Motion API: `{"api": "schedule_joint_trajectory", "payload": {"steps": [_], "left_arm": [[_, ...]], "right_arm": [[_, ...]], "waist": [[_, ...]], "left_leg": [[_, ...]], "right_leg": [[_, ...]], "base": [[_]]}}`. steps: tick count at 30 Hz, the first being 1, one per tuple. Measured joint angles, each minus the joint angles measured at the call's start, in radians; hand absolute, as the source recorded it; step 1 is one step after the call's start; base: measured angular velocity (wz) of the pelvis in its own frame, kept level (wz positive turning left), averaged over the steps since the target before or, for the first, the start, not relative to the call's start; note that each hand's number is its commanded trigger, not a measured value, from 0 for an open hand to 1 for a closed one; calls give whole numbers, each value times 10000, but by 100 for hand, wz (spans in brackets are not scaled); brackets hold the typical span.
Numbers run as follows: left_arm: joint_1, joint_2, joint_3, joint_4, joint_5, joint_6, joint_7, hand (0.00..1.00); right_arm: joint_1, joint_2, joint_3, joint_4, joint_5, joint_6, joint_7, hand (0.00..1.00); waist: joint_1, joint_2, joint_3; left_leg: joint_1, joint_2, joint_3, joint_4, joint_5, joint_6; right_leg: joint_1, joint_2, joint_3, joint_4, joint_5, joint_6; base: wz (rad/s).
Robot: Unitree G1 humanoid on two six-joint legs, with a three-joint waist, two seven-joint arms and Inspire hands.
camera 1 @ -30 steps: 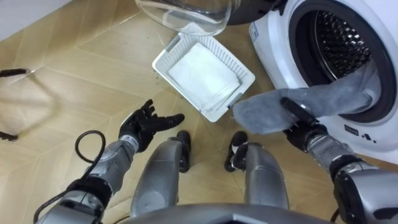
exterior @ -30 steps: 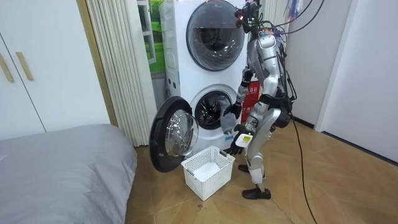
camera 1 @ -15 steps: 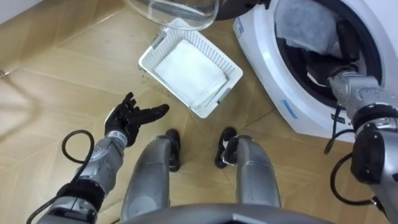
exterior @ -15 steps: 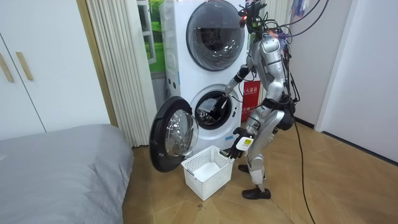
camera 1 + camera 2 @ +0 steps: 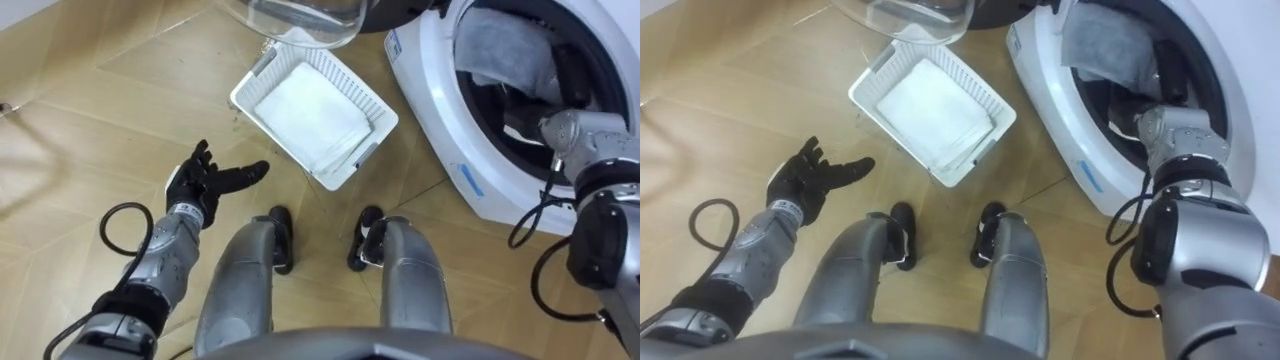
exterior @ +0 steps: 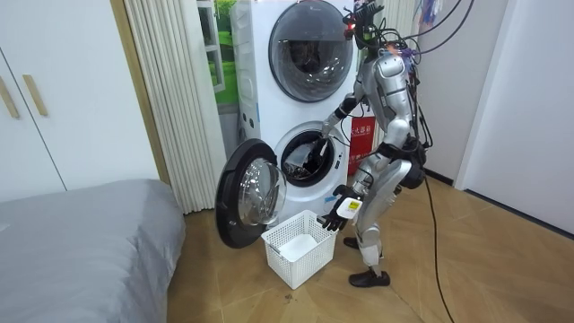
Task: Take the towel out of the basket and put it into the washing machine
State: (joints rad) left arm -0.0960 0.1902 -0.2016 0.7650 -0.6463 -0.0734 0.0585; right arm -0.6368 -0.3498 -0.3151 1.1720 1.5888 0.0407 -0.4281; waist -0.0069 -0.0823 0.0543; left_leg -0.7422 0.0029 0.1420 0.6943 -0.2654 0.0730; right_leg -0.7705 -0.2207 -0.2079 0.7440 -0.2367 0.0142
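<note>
A grey towel (image 5: pixel 503 48) lies bunched inside the drum of the lower washing machine (image 5: pixel 440 130), whose round door (image 5: pixel 300 20) hangs open to the left. My right hand (image 5: pixel 566 80) reaches through the opening and still grips the towel; its fingers are lost against the dark drum. My left hand (image 5: pixel 210 183) hovers over the wooden floor at my left with straight fingers, holding nothing. In the room view I stand bent slightly before the machine (image 6: pixel 309 157), right arm stretched into it.
A white slatted basket (image 5: pixel 375 100) with a folded white cloth (image 5: pixel 310 110) in it stands on the floor just in front of my feet, under the open door (image 6: pixel 251 205). A second machine (image 6: pixel 309 40) is stacked above. A grey bed (image 6: pixel 81 242) lies at the room view's left.
My right hand has carried the grey towel from in front of the opening into the drum, where it now lies. The left hand stayed open at my side. The camera shifted a little.
</note>
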Motion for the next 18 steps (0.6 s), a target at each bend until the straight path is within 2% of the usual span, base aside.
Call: {"api": "schedule_joint_trajectory", "payload": {"steps": [3,9,12,18], "left_arm": [[2,-4,-8,0,99,-76,27,0],[-82,-27,-148,22,103,-212,18,0],[-198,-79,-251,32,106,-218,-10,0],[-227,-88,-403,28,93,-227,-14,0]], "right_arm": [[8,-4,-215,1,1,-477,-400,0],[88,-4,-213,2,38,-1074,-943,0],[134,-4,-211,4,101,-1373,-961,0],[262,-2,-200,2,242,-1642,-1024,0]], "waist": [[0,24,-14],[10,70,-41],[144,94,-54],[306,163,-87]], "left_leg": [[5,2,0,-4,7,11],[31,4,1,-27,12,17],[33,53,11,-61,16,19],[52,172,13,-226,38,24]], "right_leg": [[8,-4,-9,-9,1,-1],[47,-36,-72,-33,6,-9],[70,14,-100,-166,61,-43],[177,162,-176,-547,234,-54]], "base": [[0],[0],[-4],[-5]]}}
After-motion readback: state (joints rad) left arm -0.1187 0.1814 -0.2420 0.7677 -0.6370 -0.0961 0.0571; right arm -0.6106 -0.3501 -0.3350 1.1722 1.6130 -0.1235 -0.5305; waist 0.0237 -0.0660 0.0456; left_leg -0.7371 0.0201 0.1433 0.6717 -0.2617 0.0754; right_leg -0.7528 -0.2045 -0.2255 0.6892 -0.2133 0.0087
